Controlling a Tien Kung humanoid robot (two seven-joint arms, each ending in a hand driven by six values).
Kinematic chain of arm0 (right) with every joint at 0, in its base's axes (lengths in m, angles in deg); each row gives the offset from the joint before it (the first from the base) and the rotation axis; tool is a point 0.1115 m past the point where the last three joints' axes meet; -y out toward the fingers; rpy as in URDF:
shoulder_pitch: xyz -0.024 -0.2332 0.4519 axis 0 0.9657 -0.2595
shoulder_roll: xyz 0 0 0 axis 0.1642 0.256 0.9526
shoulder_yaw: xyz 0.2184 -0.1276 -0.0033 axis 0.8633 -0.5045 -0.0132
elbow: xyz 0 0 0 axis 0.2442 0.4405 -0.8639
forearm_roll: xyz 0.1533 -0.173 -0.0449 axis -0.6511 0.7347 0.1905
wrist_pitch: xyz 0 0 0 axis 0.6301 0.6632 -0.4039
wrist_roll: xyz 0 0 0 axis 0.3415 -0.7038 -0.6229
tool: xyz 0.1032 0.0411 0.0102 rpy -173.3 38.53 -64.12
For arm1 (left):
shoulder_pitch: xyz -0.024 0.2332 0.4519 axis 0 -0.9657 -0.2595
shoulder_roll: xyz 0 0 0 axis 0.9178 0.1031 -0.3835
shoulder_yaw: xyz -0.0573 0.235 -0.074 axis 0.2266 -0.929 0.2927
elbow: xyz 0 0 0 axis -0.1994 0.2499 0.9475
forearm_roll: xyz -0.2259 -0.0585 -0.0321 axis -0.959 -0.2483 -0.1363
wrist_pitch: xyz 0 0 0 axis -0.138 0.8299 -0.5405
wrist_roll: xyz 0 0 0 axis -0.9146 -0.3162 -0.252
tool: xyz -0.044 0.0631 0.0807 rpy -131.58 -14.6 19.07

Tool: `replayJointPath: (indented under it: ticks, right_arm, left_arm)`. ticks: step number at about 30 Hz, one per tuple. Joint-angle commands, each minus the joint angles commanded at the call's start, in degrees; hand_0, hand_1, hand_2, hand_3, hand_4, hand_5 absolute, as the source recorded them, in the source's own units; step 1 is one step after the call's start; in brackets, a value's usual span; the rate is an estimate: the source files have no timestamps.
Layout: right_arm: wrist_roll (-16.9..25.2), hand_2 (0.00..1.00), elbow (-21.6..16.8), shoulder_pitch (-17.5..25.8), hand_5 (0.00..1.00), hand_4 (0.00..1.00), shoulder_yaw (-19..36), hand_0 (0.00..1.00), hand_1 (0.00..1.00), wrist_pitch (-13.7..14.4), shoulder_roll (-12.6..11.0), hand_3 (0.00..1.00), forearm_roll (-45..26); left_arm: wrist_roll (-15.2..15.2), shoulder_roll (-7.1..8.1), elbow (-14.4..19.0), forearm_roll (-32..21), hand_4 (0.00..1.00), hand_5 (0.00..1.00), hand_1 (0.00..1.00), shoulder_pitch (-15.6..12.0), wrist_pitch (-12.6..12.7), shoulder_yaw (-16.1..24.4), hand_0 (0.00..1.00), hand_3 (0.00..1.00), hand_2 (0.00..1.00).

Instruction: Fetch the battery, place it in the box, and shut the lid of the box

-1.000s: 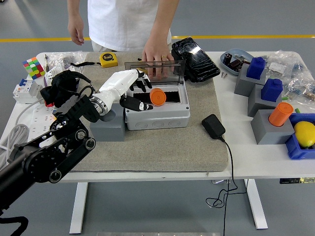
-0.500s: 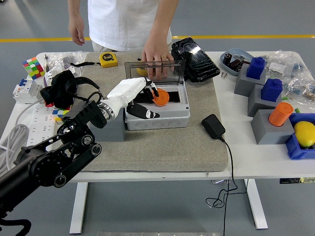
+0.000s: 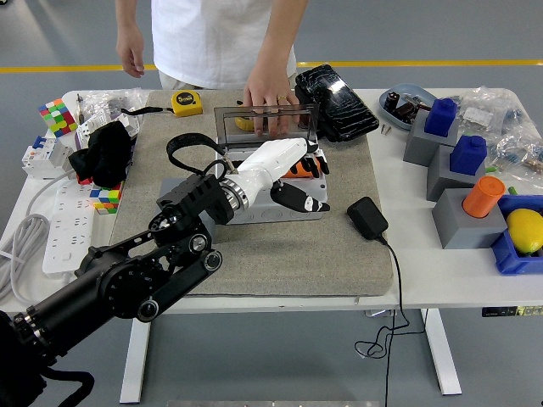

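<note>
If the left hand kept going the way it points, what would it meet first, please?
Probably the black charger on the mat: the left hand lies over the box, pointing right. Height is unclear; it might pass above.

Setting: a robotics lab or test workshop, as I see it from above my table (image 3: 441, 280). Evidence: grey floor with a yellow line (image 3: 407, 64); grey felt mat (image 3: 280, 254); power strip (image 3: 59, 233); tape measure (image 3: 187, 103); blue and grey test blocks (image 3: 441, 127); a person (image 3: 221, 42) standing at the far side.
</note>
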Motion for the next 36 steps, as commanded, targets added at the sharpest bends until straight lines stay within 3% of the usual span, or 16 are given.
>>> replayJointPath:
  ticks: [9,21,22,27,28,36]
  right_arm:
    - [0.0,0.564,0.1,0.2,0.467,0.91,-0.3,0.562,0.59,0.0,0.0,0.54,-0.2]
    - [0.0,0.564,0.0,0.0,0.467,0.911,0.0,0.562,0.59,0.0,0.0,0.54,0.0]
    - [0.0,0.564,0.0,0.0,0.468,0.913,0.0,0.561,0.59,0.1,0.0,0.54,0.0]
    - [0.0,0.564,0.0,0.0,0.468,0.913,-0.2,0.561,0.59,0.0,-0.1,0.54,-0.2]
    - [0.0,0.564,0.0,0.0,0.469,0.912,-0.2,0.563,0.59,0.0,-0.1,0.54,-0.2]
    - [0.0,0.564,0.0,0.0,0.471,0.912,-0.4,0.562,0.59,0.0,-0.1,0.54,-0.3]
  left_arm:
    - [-0.1,0.0,2.2,0.0,0.998,0.237,0.568,0.6,-0.1,1.9,0.428,0.545,0.523]
    - [1.0,1.33,-0.3,0.6,0.998,0.239,0.578,0.5,1.0,7.2,0.448,0.546,0.527]
    - [1.2,1.38,-0.7,0.6,0.998,0.242,0.653,0.6,1.3,7.7,0.592,0.594,0.604]
    - [1.8,1.15,-3.1,1.1,0.998,0.242,0.653,1.5,2.2,9.9,0.592,0.594,0.604]
    - [2.0,1.05,-3.7,1.2,0.998,0.244,0.767,1.8,2.4,10.4,0.75,0.768,0.752]
    - [2.6,0.31,-7.0,2.2,0.998,0.247,0.786,3.6,3.4,13.3,0.782,0.778,0.765]
